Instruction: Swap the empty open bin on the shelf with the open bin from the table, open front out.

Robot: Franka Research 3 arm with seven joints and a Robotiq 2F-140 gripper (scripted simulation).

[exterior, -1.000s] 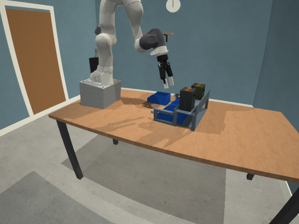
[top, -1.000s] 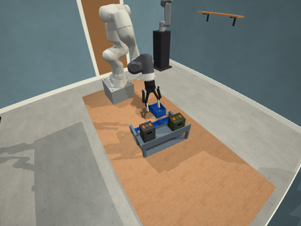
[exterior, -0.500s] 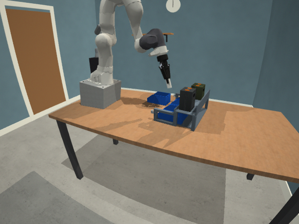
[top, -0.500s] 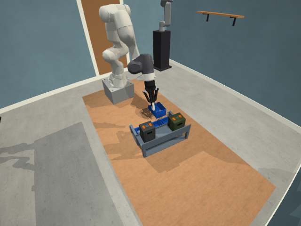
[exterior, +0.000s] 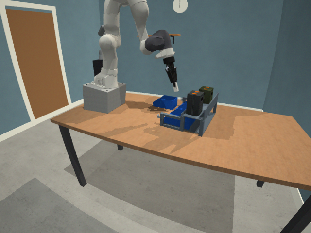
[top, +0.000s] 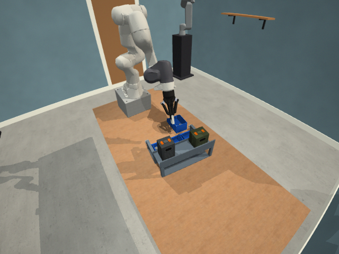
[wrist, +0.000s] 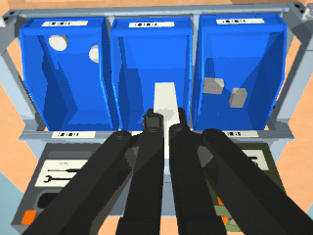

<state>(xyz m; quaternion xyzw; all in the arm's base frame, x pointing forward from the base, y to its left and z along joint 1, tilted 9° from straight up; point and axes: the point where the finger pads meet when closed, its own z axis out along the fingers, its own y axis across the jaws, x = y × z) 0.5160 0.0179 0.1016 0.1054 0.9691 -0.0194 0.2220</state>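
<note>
"Talk us through it: where's the gripper [top: 172, 120] [exterior: 175, 88] [wrist: 164, 97]?"

"Up in the air, angled downward, fingers closed together with nothing between them! From the wrist, the tips cover part of the middle bin [wrist: 152, 59], but the side view puts them well above the bins."

"And that middle bin is the empty one?"

"That's it, sitting in the shelf [top: 188, 155] [exterior: 211, 108] [wrist: 289, 135], no parts visible inside. On one side, the bin with two round white pieces [wrist: 78, 73]; on the other, the bin with two grey blocks [wrist: 240, 59]. All three in a row, side by side!"

"What about the open bin for that place?"

"The loose blue bin [top: 179, 127] [exterior: 170, 102] is out on the table [top: 219, 205] [exterior: 250, 140] [wrist: 7, 139], standing on its base near the shelf, apart from it. Its contents are too small to make out."

"Anything else up there?"

"Two toolboxes! The dark grey toolbox [top: 166, 150] [exterior: 194, 104] [wrist: 29, 198] stands behind the round pieces' bin, the olive toolbox [top: 198, 138] [exterior: 207, 96] [wrist: 276, 181] behind the blocks' bin, with a gap between them. The swap is still to be made: empty bin out, loose bin in."
</note>
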